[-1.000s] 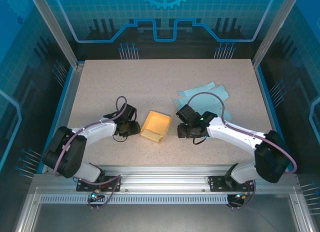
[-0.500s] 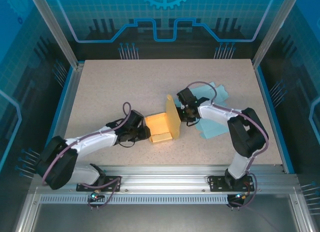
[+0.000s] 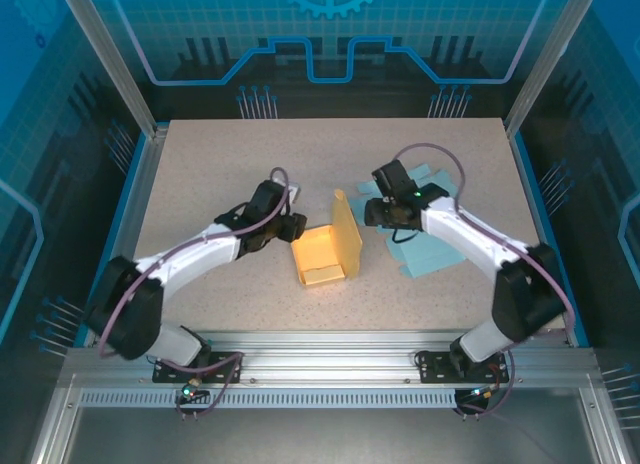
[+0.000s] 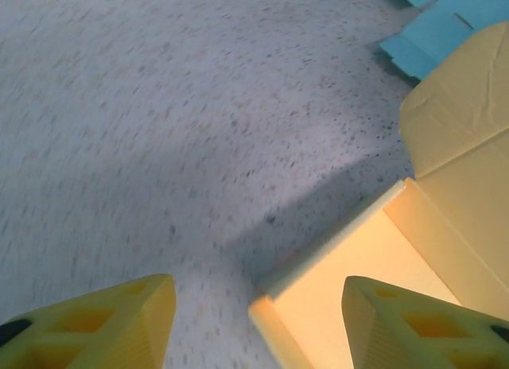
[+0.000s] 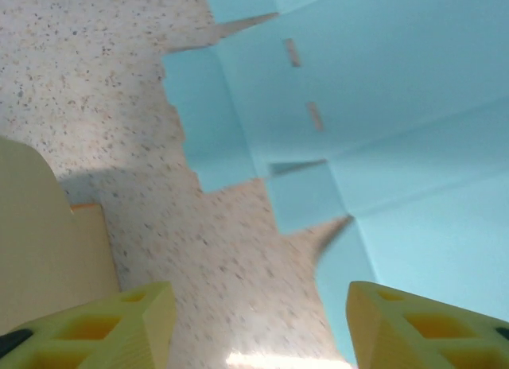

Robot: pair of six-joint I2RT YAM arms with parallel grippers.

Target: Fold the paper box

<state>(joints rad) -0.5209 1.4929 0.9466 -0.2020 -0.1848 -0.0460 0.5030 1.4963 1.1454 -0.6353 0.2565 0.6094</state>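
Two yellow fingers [image 5: 119, 325] stand wide apart at the lower edge, nothing between them. Flat blue cut sheets [image 5: 382, 106] lie overlapping on the speckled worktop [image 5: 95, 83]. The yellow paper box [image 5: 40, 242] stands at left.

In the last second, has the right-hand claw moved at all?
Yes. The right gripper has pulled back from the yellow paper box, toward the far edge of the table, and now hovers over the blue paper sheets.
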